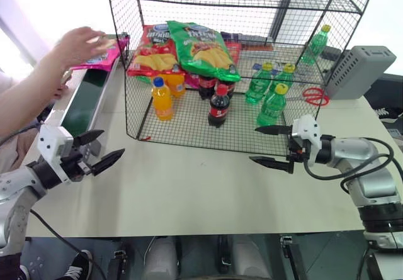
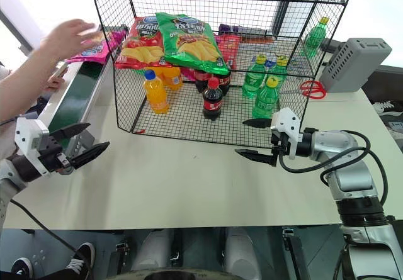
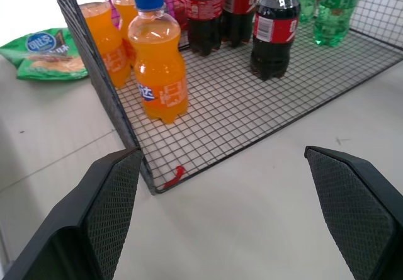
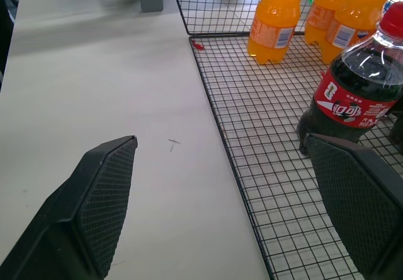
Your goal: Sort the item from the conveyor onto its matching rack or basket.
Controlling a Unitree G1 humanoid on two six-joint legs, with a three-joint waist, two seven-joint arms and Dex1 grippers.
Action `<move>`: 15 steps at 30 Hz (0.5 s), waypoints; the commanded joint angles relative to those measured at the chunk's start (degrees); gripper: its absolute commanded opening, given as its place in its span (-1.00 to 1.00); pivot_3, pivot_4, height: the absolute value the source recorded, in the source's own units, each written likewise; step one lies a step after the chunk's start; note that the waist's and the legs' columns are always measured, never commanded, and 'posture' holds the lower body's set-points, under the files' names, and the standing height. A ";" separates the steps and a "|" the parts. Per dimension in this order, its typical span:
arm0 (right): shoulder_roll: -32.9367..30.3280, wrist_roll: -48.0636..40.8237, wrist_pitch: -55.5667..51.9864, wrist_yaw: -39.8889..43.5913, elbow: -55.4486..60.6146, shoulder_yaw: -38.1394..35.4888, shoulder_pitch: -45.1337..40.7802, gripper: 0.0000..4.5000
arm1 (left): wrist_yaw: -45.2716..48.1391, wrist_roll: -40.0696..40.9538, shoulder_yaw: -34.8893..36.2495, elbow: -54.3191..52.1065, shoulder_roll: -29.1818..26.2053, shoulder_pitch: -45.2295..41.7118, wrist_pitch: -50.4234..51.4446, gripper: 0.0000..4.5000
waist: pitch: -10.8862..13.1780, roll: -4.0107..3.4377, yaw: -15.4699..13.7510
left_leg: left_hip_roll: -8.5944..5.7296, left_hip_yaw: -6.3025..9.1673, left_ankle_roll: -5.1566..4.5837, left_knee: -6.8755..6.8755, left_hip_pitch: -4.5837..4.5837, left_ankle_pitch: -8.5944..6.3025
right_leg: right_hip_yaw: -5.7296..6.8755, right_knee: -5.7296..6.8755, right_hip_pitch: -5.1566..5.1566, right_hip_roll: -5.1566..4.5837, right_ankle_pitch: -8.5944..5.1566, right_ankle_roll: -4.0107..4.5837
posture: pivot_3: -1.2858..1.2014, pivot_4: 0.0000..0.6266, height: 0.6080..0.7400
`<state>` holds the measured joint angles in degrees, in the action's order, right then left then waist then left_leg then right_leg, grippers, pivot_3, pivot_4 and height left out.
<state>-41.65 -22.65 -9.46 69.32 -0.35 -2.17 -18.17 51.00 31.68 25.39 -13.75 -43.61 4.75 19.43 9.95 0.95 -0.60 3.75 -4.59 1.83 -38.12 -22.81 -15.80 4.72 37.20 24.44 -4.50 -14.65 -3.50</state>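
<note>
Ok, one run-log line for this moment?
pink chip bag: on conveyor, person's hand over it | left pincer: open | right pincer: open

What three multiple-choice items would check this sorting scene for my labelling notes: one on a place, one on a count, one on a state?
1. Where is the magenta-pink chip bag?
A. on the conveyor's far end, under a person's hand
B. inside the wire rack
C. in the right gripper

2. How many green bottles stand on the rack's bottom tier?
A. one
B. three
C. five

3. How are the two grippers?
A. both shut on bottles
B. left shut, right open
C. both open, holding nothing

Key: 1 A, the bag lies on the conveyor beneath the hand. 2 B, three green bottles stand inside the rack. 3 C, the left gripper and right gripper show spread, empty fingers.
</note>
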 commanded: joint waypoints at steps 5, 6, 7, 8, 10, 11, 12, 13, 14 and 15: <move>2.51 -1.39 -0.45 -1.52 2.87 0.36 -1.25 0.97 | 1.10 -4.15 1.18 1.17 -1.29 -0.08 -6.25 0.96 | 0.00 0.00 0.00 | 0.01 0.00 0.00 0.00 0.00 0.00 | 0.00 0.00 0.00 0.01 0.00 0.00 | 0.03 -0.52 1.00; 3.54 -2.29 -1.62 -2.21 3.58 0.53 -1.52 0.97 | 0.99 -4.69 1.32 1.57 -1.39 0.04 -6.62 0.96 | 0.00 -0.01 0.02 | 0.01 0.00 0.00 0.00 0.00 0.00 | 0.00 0.00 0.00 0.01 0.00 0.00 | 0.03 -0.52 1.00; 4.91 -3.94 -3.60 -3.12 4.49 0.63 -2.06 0.97 | 0.63 -5.79 1.55 2.11 -1.37 0.14 -8.06 0.96 | 0.00 -0.01 0.04 | 0.00 0.00 0.00 0.00 0.00 0.00 | 0.00 0.00 0.00 0.00 0.00 0.00 | 0.03 -0.52 1.00; 6.13 -5.74 -5.75 -3.86 5.49 0.74 -2.52 0.97 | 0.14 -6.95 1.83 2.66 -1.37 0.33 -9.39 0.96 | 0.00 -0.01 0.12 | 0.01 -0.01 0.00 0.00 0.00 0.00 | 0.00 0.00 0.00 0.00 0.00 0.00 | 0.03 -0.52 1.00; 8.22 -6.93 -7.44 -5.41 7.24 1.10 -2.87 0.97 | 0.56 -8.11 2.25 3.29 -1.77 1.03 -11.10 0.96 | 0.00 -0.01 0.22 | 0.02 0.00 0.00 0.00 0.00 0.00 | 0.00 0.02 0.01 0.01 0.00 0.01 | 0.03 -0.52 1.00; 9.61 -6.39 -7.61 -6.74 8.54 2.15 -2.61 0.97 | 0.44 -9.82 2.82 3.94 -2.22 1.59 -13.49 0.96 | 0.00 -0.01 0.23 | 0.02 0.00 0.00 0.00 0.01 0.00 | 0.00 0.03 0.01 0.01 0.00 0.01 | 0.03 -0.52 1.00; 10.54 -5.90 -7.71 -7.72 9.47 2.91 -2.39 0.97 | 0.32 -11.05 3.20 4.43 -2.52 1.96 -15.30 0.96 | 0.00 -0.01 0.28 | 0.02 0.00 0.00 0.00 0.00 0.00 | 0.00 0.02 0.01 0.01 0.00 0.01 | 0.03 -0.52 1.00; 11.45 -4.75 -7.09 -8.48 10.37 4.13 -1.97 0.97 | -0.29 -12.68 3.93 4.91 -2.87 2.72 -17.34 0.96 | 0.00 -0.01 0.26 | 0.03 0.00 0.00 0.01 0.00 0.00 | 0.00 0.02 0.01 0.01 0.00 0.01 | 0.03 -0.52 1.00; 11.87 -4.09 -6.87 -8.82 10.93 4.92 -1.66 0.97 | -0.79 -14.01 4.38 5.39 -3.11 3.28 -19.02 0.96 | 0.00 -0.01 0.26 | 0.03 0.00 0.00 0.01 0.00 0.00 | 0.01 0.02 0.02 0.00 0.00 0.01 | 0.03 -0.52 1.00; 12.04 -3.70 -6.68 -9.02 11.24 5.35 -1.48 0.97 | -1.02 -14.66 4.58 5.70 -3.28 3.66 -19.97 0.96 | 0.00 -0.01 0.25 | 0.03 0.00 0.00 0.01 -0.01 0.00 | 0.02 0.02 0.04 0.00 0.00 0.01 | 0.03 -0.52 1.00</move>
<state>-29.80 -26.97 -17.01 61.05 8.27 2.83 -19.81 50.70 18.84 26.88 -7.95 -45.70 8.01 2.68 9.95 0.94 -0.35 3.78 -4.60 1.83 -38.10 -22.83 -15.80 4.74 37.21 24.48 -4.51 -14.65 -3.49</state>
